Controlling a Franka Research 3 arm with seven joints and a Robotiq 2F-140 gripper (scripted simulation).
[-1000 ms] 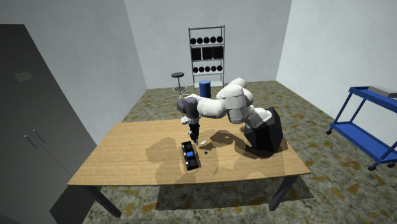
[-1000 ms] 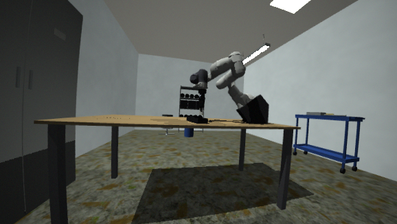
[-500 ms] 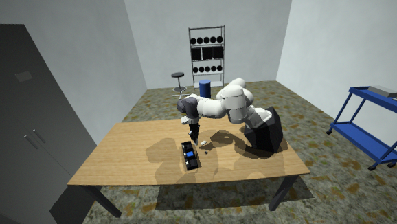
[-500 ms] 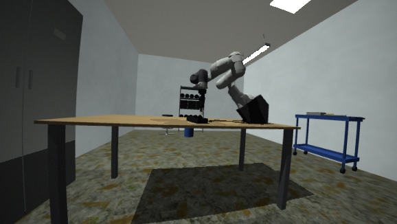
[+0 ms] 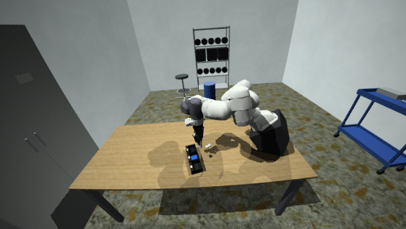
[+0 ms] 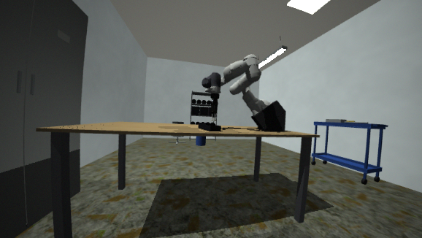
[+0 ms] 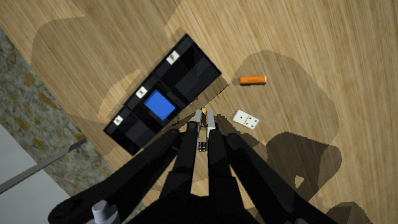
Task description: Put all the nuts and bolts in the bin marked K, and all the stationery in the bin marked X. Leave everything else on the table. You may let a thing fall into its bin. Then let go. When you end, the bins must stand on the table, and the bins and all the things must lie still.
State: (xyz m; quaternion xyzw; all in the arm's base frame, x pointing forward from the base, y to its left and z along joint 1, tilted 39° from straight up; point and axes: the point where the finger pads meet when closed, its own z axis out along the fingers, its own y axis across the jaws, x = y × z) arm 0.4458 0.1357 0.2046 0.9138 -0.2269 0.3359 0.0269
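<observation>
A row of three black bins (image 7: pixel 192 75) (image 5: pixel 195 170) (image 6: pixel 209 127) lies on the wooden table (image 5: pixel 140 154), each with a small white label too small to read. A blue block (image 7: pixel 160 104) (image 5: pixel 193 157) lies in the middle bin. My gripper (image 7: pixel 203 117) (image 5: pixel 199 143) (image 6: pixel 215 118) points down just beside the row's far end, above the table. Its fingers are almost shut, and a short brass-coloured bolt-like thing (image 7: pixel 203 109) shows between the tips. An orange crayon-like stick (image 7: pixel 252 79), a white domino (image 7: pixel 246 119) (image 5: pixel 208 145) and a small black die (image 7: pixel 202 146) lie on the table near the fingers.
The arm's black base (image 5: pixel 272 135) stands at the table's right rear. A dark cabinet (image 5: pixel 31 133) stands to the left, a blue cart (image 5: pixel 372 137) to the right, and a shelf (image 5: pixel 211 56), a stool and a blue barrel behind the table.
</observation>
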